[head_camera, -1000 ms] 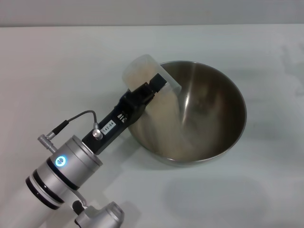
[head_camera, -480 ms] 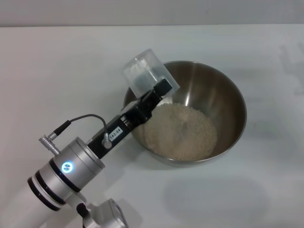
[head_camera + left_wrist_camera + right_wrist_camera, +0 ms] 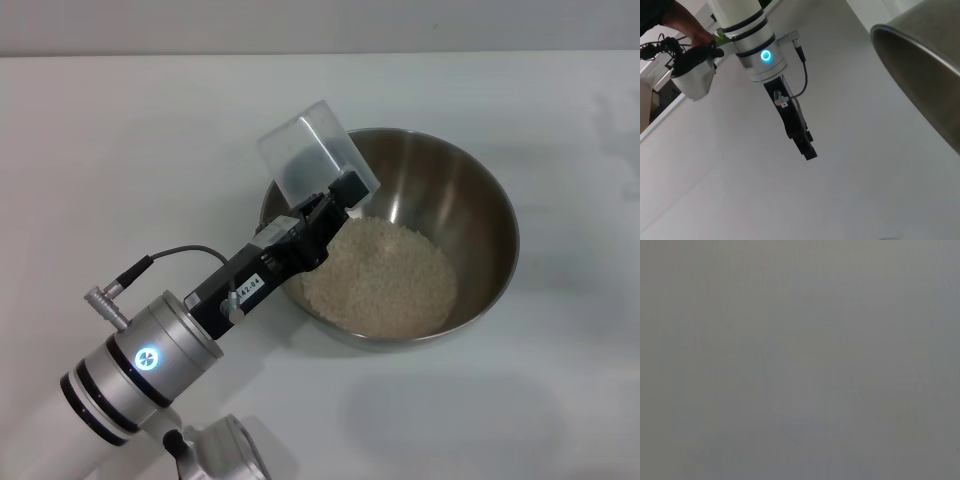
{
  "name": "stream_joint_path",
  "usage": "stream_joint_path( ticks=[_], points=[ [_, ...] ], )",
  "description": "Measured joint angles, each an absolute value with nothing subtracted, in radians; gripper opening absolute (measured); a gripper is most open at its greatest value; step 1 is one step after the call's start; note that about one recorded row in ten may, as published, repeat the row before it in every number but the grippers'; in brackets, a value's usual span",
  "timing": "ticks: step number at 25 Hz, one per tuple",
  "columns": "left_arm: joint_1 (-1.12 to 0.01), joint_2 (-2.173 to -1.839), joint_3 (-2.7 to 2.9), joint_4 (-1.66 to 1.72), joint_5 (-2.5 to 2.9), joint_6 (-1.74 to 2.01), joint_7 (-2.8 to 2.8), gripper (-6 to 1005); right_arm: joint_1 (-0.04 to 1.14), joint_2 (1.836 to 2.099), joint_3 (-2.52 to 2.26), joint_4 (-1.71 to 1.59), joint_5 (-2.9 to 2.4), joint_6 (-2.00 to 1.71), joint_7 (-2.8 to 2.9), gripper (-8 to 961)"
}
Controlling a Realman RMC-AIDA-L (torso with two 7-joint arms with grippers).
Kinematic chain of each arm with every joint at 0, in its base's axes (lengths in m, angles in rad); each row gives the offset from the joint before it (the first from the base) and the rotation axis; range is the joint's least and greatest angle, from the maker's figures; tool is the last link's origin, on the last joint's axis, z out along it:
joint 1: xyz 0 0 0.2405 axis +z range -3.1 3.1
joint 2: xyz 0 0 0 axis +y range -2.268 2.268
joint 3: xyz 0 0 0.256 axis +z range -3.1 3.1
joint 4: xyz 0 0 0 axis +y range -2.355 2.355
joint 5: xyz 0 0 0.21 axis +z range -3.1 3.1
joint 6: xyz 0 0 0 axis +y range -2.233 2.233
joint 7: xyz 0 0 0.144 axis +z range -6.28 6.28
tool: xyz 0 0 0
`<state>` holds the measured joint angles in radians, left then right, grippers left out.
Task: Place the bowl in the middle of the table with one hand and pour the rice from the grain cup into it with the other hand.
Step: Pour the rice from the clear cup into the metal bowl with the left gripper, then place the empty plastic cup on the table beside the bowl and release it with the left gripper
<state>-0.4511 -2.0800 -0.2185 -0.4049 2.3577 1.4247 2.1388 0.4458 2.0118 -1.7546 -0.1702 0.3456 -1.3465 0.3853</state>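
The bowl (image 3: 400,235) sits on the white table (image 3: 120,150) with the rice (image 3: 382,275) heaped inside it. At the bowl's far-left rim, the left gripper (image 3: 335,195) holds the grain cup (image 3: 312,150) tipped mouth-down over the bowl, jaws pinching what looks like the cup's handle; the cup appears empty. The right gripper is out of the head view

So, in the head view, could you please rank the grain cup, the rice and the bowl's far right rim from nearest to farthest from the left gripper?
1. Grain cup: held in the left gripper, tilted over the bowl's left rim.
2. Rice: heaped in the bowl, just right of the gripper.
3. Bowl's far right rim: across the bowl, farthest.
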Motion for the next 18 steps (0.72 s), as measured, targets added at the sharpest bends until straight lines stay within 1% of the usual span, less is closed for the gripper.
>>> stream_joint_path(
  ticks=[8,18],
  points=[
    [-0.447,-2.08,-0.23,-0.422,2.347,1.431,2.058,28,0.447,2.013,-1.755,-0.171,0.347,-1.343,0.385,517],
    [-0.385,-2.08,-0.428,-0.516,2.302,1.445,1.173,29,0.454,2.023,-1.755,-0.173,0.347,-1.347,0.385,517]
  ],
)
